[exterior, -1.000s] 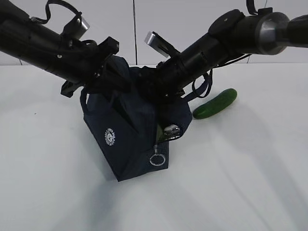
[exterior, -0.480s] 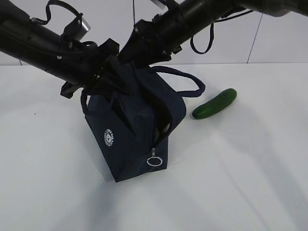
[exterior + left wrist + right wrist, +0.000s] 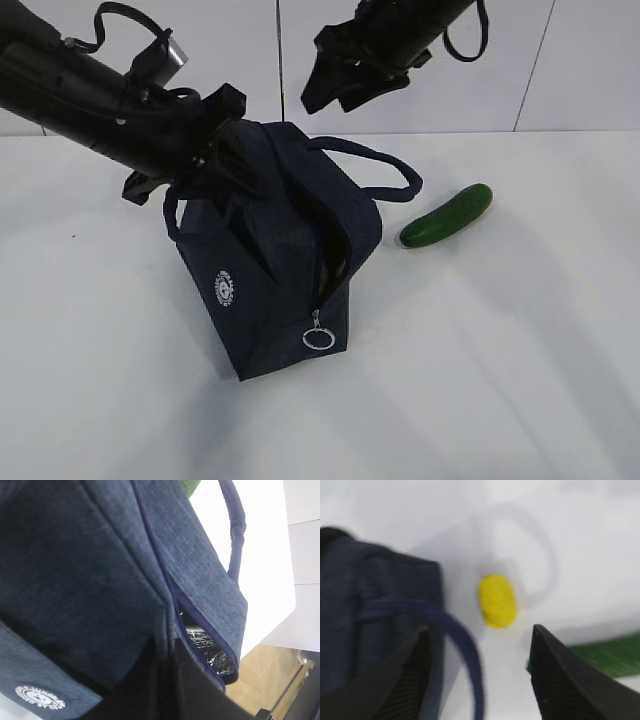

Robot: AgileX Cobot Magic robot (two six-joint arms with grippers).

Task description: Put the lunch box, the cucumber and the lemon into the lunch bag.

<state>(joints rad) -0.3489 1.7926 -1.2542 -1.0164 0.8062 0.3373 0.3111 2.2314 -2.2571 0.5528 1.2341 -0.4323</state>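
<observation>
Left gripper (image 3: 215,150) pinched on lunch bag (image 3: 270,270) rim, apparently, right gripper (image 3: 335,85) spread, empty, above bag

No readable text was seen; a small white round emblem (image 3: 227,287) was printed on the boxy dark navy fabric lunch bag (image 3: 270,270), its lettering illegible.

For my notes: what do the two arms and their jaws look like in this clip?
Both arms are matte black tubular links with black cables looping off them. The left arm carries a small silver-capped cylinder on a bracket near the wrist. The right gripper has black wedge-shaped jaws with finely ribbed inner faces. No markings are legible.
</observation>
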